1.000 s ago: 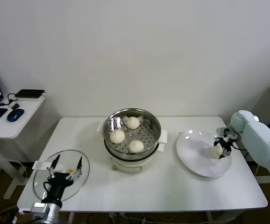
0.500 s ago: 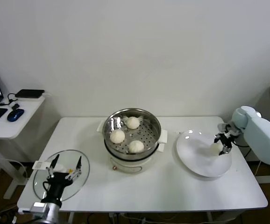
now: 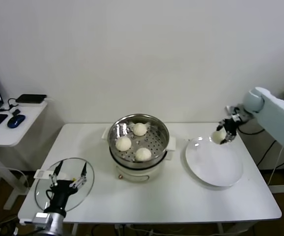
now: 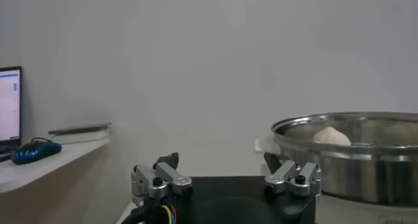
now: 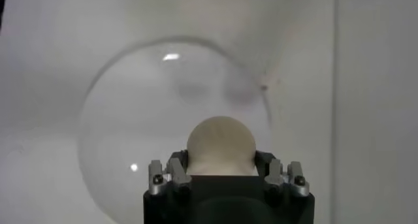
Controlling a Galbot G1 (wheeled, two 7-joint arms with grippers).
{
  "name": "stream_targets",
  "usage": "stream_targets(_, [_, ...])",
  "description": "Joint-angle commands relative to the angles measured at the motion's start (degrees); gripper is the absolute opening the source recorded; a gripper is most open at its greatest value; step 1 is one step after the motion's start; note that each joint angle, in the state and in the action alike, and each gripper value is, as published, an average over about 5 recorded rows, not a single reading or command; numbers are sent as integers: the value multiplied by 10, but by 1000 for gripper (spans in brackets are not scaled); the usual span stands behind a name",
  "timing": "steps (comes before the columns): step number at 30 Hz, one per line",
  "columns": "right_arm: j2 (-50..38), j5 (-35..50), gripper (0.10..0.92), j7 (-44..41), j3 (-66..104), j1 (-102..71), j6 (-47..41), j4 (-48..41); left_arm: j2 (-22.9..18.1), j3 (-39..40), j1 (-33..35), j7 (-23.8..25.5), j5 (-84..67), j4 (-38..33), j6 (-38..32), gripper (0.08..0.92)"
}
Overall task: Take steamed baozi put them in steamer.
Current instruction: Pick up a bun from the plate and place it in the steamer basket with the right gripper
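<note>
- The right pincer point(image 3: 222, 135) is clenched on the fourth baozi point(image 3: 218, 136) and holds it in the air above the far edge of the white plate point(image 3: 213, 169); the right wrist view shows the bun point(image 5: 221, 147) seated between the jaws with the plate point(image 5: 117, 140) well below it.
- The steamer point(image 3: 157, 129) lies to the robot's left of that pincer, across a strip of bare worktop point(image 3: 181, 196). The left arm is about as near.
- The bun is round, so no long axis matters to its placing.
- Three baozi already sit in the basket: one at the far side point(image 3: 140, 129), one at the left point(image 3: 124, 143), one at the near side point(image 3: 143, 154). By my judgement, the free room is the perforated floor on the side facing the plate.
- The rim stands proud of the floor, so the carry probably needs to clear it before lowering.
- The left pincer point(image 3: 69, 178) hangs released and idle above the glass lid point(image 3: 85, 187), well apart from the steamer.
</note>
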Motion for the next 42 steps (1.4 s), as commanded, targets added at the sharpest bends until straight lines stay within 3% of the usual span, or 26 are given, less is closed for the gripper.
stream_targets(1, [58, 264, 661, -2, -261, 250, -68, 63, 0, 4, -3, 1, 2, -8, 2, 823])
stream_targets(15, [216, 391, 653, 28, -295, 268, -124, 57, -1, -2, 5, 1, -12, -24, -2, 823])
stream_targets(27, [288, 372, 653, 49, -285, 196, -140, 33, 4, -14, 20, 1, -29, -32, -5, 823])
stream_targets(42, [264, 309, 654, 60, -277, 119, -140, 40, 8, -16, 16, 1, -35, -19, -7, 823])
